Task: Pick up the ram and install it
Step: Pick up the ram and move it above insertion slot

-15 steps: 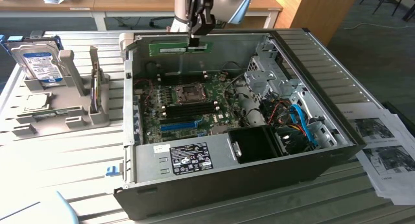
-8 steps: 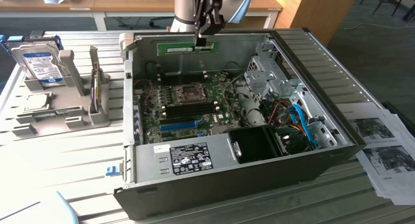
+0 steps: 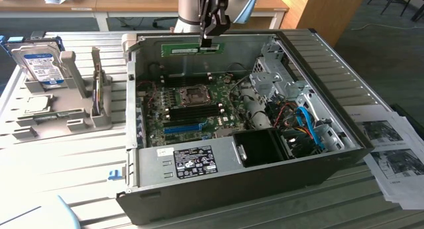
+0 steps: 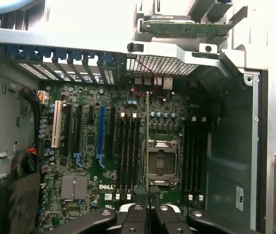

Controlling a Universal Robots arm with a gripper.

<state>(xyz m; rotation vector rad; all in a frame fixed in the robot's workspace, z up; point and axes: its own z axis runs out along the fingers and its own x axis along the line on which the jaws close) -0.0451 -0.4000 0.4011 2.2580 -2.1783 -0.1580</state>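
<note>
The ram (image 3: 182, 49) is a long green stick held level in front of the far wall of the open computer case (image 3: 251, 177). My gripper (image 3: 207, 40) is shut on its end toward the exterior view's right. In the wrist view the ram (image 4: 147, 141) is seen edge-on as a thin line running out from between my fingertips, and my gripper (image 4: 148, 192) is closed on it. Below it lie the motherboard (image 4: 79, 161), the CPU socket (image 4: 161, 165) and two banks of black memory slots (image 4: 126, 151) either side of the socket.
A silver hard drive (image 3: 41, 65) stands in a grey holder (image 3: 56, 122) at the exterior view's left. A blue expansion slot (image 3: 182, 128) lies on the board. Drive cages and blue cables (image 3: 308, 124) crowd the case's right. Printed papers (image 3: 394, 157) lie beside the case.
</note>
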